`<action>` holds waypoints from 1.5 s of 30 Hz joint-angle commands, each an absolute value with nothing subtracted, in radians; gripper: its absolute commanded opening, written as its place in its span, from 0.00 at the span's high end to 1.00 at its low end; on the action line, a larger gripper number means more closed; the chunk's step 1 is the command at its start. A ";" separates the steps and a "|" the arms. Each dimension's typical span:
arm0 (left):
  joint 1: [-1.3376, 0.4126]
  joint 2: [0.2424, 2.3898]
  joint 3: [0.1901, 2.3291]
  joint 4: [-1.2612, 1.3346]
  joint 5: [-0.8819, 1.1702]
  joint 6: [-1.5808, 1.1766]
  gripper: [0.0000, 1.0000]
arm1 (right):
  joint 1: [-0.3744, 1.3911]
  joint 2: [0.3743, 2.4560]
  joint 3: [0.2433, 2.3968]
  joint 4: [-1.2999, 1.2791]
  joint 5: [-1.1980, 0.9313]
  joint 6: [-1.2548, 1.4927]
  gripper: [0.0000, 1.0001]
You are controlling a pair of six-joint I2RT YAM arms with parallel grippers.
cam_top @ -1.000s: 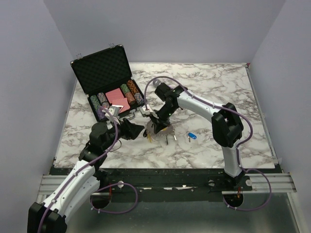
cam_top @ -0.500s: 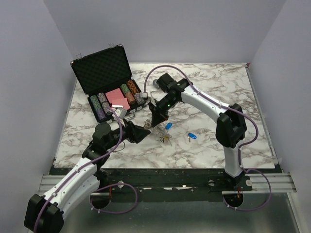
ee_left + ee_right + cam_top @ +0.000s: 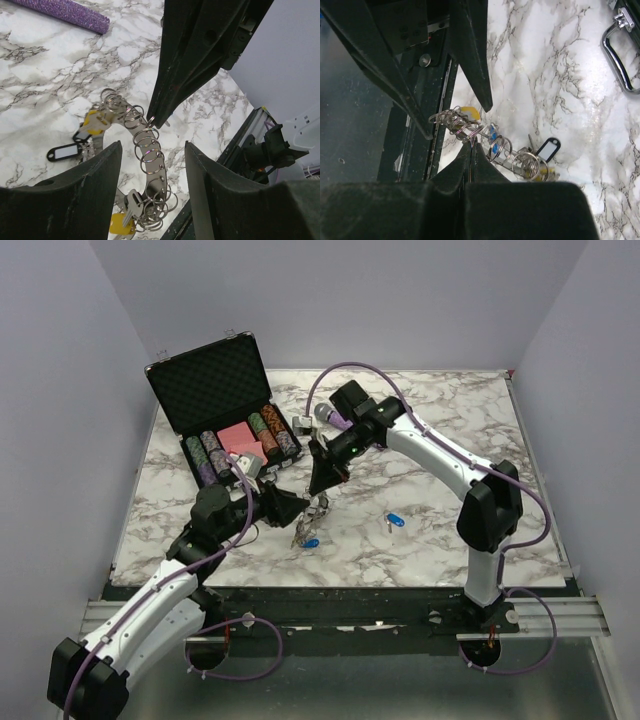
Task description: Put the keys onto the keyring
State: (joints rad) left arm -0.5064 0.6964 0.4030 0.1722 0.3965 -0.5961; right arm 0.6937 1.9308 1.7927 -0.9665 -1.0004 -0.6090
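The right gripper (image 3: 152, 121) is clenched on the keyring (image 3: 496, 145) and holds it above the table (image 3: 450, 440). The ring hangs as a bent chain of small loops, and the keys (image 3: 95, 120) dangle from it (yellow ones, a blue one and a black tag). The left gripper (image 3: 152, 146) is released. Its jaws stand one on each side of the hanging ring, near it but, as far as I can see, not touching it. One more blue key (image 3: 394, 521) lies alone on the table, well apart from the ring, so I judge the task is not finished.

Several things can go wrong from here. The right gripper pinches the thin wire only with its very tips, so a small pull or twist can make the ring slip out and fall. The ring hangs free and can swing. If the left jaws come together, they can push it aside and close on nothing, or they can catch a small loop or a key instead of the ring itself. A grip on a loose loop gives little control, and pulling on it can drag the ring out of the right tips. The two grippers are also very near each other, so a careless move can make them collide. I cannot tell where the ring opens. If it is opened at the low side, the keys already on it can slide off.
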 commanded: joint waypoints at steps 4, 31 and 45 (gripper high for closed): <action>-0.514 0.614 0.353 0.259 0.403 -0.525 0.40 | 0.696 1.862 1.787 -1.107 -1.129 -0.855 1.00; -0.791 0.564 0.302 0.429 0.362 -0.193 0.78 | 0.696 1.761 1.687 -1.419 -1.170 -1.338 1.00; -0.989 0.581 0.252 0.430 0.098 -0.169 0.83 | 0.696 1.755 1.667 -1.420 -1.183 -1.345 1.00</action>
